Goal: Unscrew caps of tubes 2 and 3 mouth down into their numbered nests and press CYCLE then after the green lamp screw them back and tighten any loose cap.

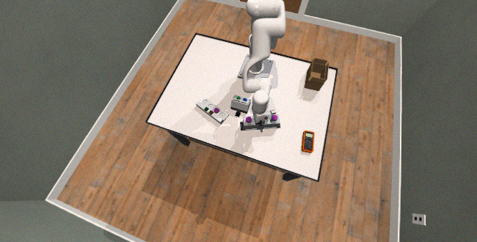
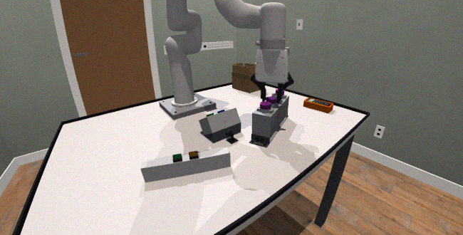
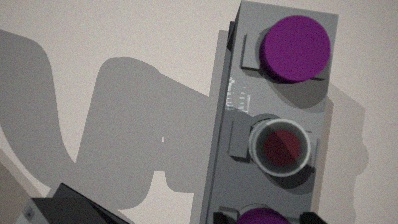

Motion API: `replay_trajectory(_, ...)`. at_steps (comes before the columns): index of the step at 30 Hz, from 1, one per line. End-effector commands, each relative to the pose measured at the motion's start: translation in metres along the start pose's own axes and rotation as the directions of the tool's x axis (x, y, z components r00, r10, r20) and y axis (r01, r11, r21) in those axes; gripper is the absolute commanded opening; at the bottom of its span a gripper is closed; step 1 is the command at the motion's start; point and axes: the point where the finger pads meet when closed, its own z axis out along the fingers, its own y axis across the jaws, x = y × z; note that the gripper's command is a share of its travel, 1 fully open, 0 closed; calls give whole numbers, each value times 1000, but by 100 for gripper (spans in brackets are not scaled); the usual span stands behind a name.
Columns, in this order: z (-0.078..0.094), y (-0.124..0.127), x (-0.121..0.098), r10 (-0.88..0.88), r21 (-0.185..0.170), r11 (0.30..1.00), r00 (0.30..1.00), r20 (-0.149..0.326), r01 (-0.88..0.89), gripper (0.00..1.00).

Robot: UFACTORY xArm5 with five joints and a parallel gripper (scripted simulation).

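Observation:
The grey decapping station [image 3: 272, 125] stands on the white table; it also shows in the top view [image 1: 260, 121]. In the wrist view one end tube carries a purple cap [image 3: 295, 47]. The tube beside it [image 3: 281, 146] is open, with red liquid inside. My gripper [image 3: 265, 217] is straight over the following tube. Its fingers stand slightly open on either side of that tube's purple cap [image 2: 271, 99], not clamping it. One purple cap [image 1: 216, 110] lies in a nest of the cap tray [image 1: 212, 110]. The tray's two lamps [image 2: 185, 156] look dark.
The key housing [image 1: 240, 102] with the green and blue keys stands between tray and station, close to my wrist. A cardboard box [image 1: 316, 73] is at the back right. An orange multimeter [image 1: 308, 141] lies near the front right edge.

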Motion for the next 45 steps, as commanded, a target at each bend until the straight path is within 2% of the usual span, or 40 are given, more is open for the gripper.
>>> replay_trajectory(1, -2, 2, 0, 261, -4, 965, 965, 9, -261, 46)
replay_trajectory(8, -2, 2, 0, 516, -6, 857, 857, 7, -516, 46)
replay_trajectory(15, -2, 2, 0, 735, -8, 679, 678, 5, -735, 46)
replay_trajectory(17, -2, 2, 0, 735, -8, 679, 678, 5, -735, 46)
replay_trajectory(18, -2, 2, 0, 801, -8, 599, 598, 4, -801, 46)
replay_trajectory(19, -2, 2, 0, 811, -9, 585, 585, 4, -811, 46)
replay_trajectory(27, -2, 1, 0, 811, -9, 585, 585, 4, -811, 46)
replay_trajectory(28, -2, 1, 0, 811, -9, 585, 585, 4, -811, 0)
replay_trajectory(42, -2, 1, 0, 811, -9, 585, 585, 4, -811, 0)
replay_trajectory(45, -2, 1, 0, 714, -8, 700, 700, 5, -714, 0)
